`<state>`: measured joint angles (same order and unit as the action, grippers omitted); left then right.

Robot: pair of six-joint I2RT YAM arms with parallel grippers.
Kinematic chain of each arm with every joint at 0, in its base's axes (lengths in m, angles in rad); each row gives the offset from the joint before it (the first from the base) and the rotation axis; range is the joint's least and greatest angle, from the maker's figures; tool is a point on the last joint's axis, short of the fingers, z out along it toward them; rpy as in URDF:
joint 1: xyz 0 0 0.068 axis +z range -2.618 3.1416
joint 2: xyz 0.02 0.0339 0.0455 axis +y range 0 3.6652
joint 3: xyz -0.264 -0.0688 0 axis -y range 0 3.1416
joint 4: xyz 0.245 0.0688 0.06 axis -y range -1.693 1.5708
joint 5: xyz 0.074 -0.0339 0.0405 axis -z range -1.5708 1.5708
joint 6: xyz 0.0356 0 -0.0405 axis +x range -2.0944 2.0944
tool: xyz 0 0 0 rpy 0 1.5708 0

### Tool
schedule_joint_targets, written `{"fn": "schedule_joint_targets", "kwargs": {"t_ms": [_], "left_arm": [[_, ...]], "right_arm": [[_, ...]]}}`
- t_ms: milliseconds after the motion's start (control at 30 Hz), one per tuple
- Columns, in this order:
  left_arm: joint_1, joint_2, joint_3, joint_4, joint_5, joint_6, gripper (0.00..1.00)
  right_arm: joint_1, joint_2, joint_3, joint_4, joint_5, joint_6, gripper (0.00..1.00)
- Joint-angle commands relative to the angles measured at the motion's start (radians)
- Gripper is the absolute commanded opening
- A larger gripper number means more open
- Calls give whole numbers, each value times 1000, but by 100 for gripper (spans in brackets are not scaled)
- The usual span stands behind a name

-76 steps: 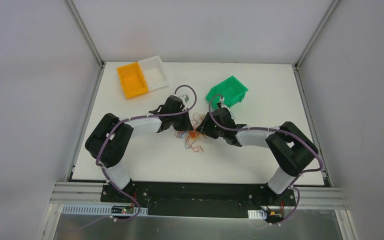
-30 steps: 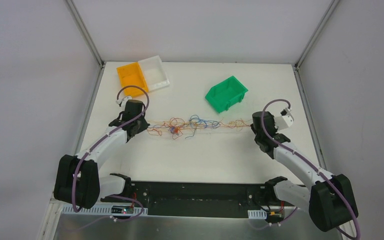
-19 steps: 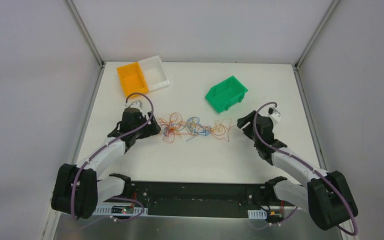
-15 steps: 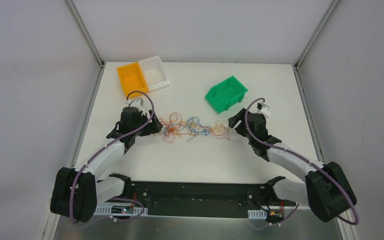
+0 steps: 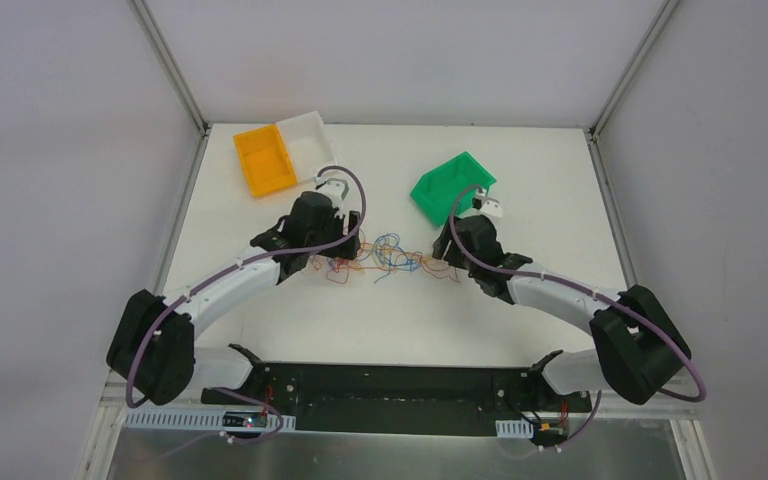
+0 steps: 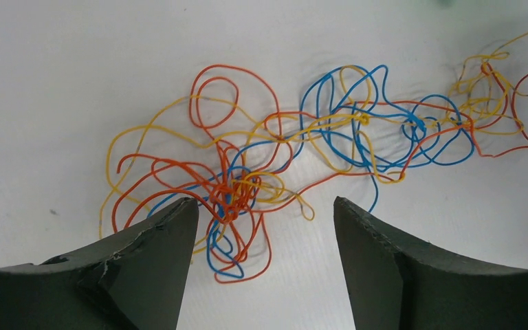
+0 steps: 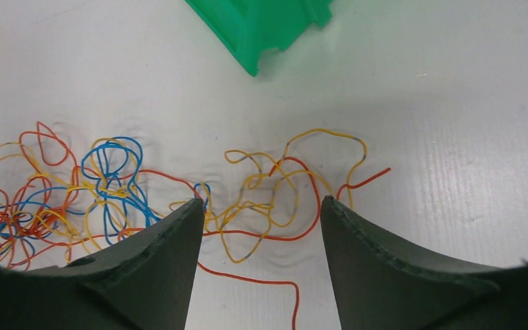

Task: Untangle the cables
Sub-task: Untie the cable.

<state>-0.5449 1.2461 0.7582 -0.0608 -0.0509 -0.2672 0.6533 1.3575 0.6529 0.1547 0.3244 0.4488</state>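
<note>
- Cables [image 5: 392, 258], thin curly wires in orange, red, yellow and blue, lie strung out in a loose tangle on the white tabletop [image 5: 520, 160], at the centre of my top view.
- Left gripper [image 6: 261, 223]: jaws spread wide, gripping nothing. I see the tightest red-and-blue knot just beside the finger at the frame's left, low in the wrist view.
- Right gripper [image 7: 260, 210]: also released, with its fingers apart over the yellow and red loops at the tangle's right end.
- Green plastic bin [image 5: 452, 187] sits just above the right gripper. Orange plastic bin [image 5: 264, 160] and white plastic bin [image 5: 307, 145] touch side by side, upper left.
</note>
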Motion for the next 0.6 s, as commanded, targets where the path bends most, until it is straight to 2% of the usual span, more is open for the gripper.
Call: {"fn": "schedule_joint_targets", "kwargs": {"t_ms": [0,167,300,467,567], "left_arm": [[-28,104,118,-38,62,60,73],[-30,160,126,34,68,54,74],[-36,198,55,204,160,42,74],[-41,244,76,216,256,44,74],[-41,286,108,186,276,51,73]], "right_arm": [[-4,18,50,-53,84,3,66],[-7,71,100,-94,26,0,67],[-7,131,129,-96,-7,8,67],[-4,189,164,-97,-44,27,67],[-4,229,194,-119,-83,43,63]]}}
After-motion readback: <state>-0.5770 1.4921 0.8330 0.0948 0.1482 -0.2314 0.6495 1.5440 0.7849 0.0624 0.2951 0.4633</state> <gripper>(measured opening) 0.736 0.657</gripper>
